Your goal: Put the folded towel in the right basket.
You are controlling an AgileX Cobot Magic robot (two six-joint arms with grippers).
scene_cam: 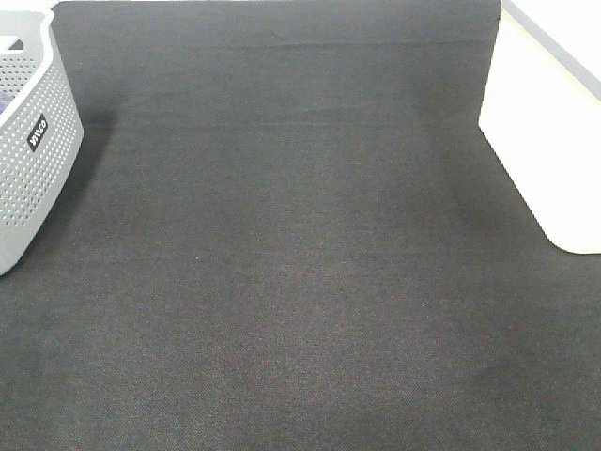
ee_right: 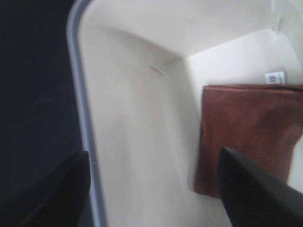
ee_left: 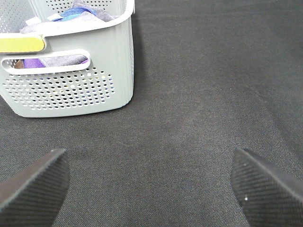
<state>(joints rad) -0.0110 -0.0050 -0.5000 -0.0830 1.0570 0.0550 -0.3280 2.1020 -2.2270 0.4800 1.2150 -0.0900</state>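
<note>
A folded brown towel [ee_right: 246,132] lies flat on the floor of the white right basket [ee_right: 137,118], with a small white label at one corner. My right gripper [ee_right: 152,156] is open and empty above the inside of this basket, one finger over its rim and the other over the towel's edge. The white basket also shows at the right edge of the exterior high view [scene_cam: 545,122], where the towel is hidden. My left gripper [ee_left: 149,156] is open and empty above the black table, a short way from the grey basket [ee_left: 71,90]. Neither gripper shows in the exterior high view.
The grey perforated basket [scene_cam: 28,160] stands at the far left and holds several purple, blue and grey cloths [ee_left: 80,12]. A black cloth-covered table [scene_cam: 300,282] spans the space between the two baskets.
</note>
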